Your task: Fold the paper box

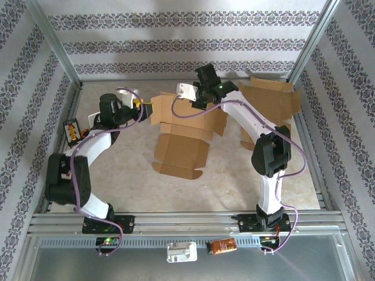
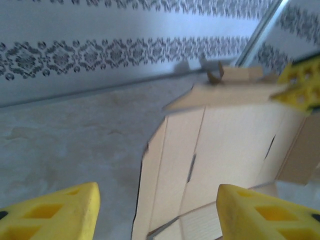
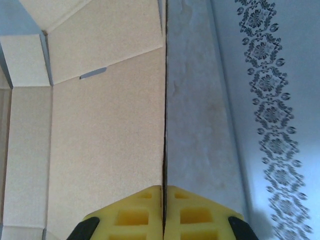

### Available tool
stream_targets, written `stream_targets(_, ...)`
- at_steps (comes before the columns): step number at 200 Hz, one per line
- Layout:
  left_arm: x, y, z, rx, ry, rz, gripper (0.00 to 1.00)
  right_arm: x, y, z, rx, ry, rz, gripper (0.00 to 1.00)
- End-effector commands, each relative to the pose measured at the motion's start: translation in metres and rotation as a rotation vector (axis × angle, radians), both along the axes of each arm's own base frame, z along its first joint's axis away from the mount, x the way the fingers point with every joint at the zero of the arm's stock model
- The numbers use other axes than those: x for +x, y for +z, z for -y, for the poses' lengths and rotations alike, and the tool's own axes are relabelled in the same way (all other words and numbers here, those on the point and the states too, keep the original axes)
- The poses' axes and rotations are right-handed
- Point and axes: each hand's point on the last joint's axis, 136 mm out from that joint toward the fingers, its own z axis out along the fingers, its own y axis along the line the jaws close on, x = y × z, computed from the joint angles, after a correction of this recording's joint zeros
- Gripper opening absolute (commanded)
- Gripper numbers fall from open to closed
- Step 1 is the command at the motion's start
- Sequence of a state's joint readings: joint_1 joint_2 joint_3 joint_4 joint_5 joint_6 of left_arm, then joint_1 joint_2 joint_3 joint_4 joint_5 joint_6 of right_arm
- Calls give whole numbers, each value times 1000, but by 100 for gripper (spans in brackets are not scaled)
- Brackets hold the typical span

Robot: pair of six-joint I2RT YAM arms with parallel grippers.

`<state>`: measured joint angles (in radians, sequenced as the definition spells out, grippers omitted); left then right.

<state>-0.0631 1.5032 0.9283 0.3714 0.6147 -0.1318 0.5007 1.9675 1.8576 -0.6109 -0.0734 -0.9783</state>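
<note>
**Top view:** cardboard box (image 1: 181, 149), a cut blank partly raised, lies mid-surface (image 1: 234, 187) between both arms. Judged light and thin, stiff across panels, hinging readily at creases, with edges that crush easily.

**Left wrist view:** left fingers (image 2: 55, 215) apart and empty, facing the box's side wall.

**Right wrist view:** right fingers (image 3: 135, 217) together, clamped on a panel's free edge. Likely best hold is a flap edge close to a crease.

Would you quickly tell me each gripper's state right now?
Left gripper: open, holding nothing.
Right gripper: closed on the paper box, at its edge.
</note>
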Motion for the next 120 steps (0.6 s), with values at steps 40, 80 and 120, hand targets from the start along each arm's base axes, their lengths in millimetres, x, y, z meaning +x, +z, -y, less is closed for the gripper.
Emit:
stream_targets(40,-56,11,1,-273,219,-275,63,-4,41,4,9,-89,272,4)
stream_targets(80,-73,3,56,-362,62,-371,61,-26,1,1,123,-159,185,4)
stream_targets(120,-44,-24,69,-576,192,-612,53,-41,-16,4,100,-147,208,5)
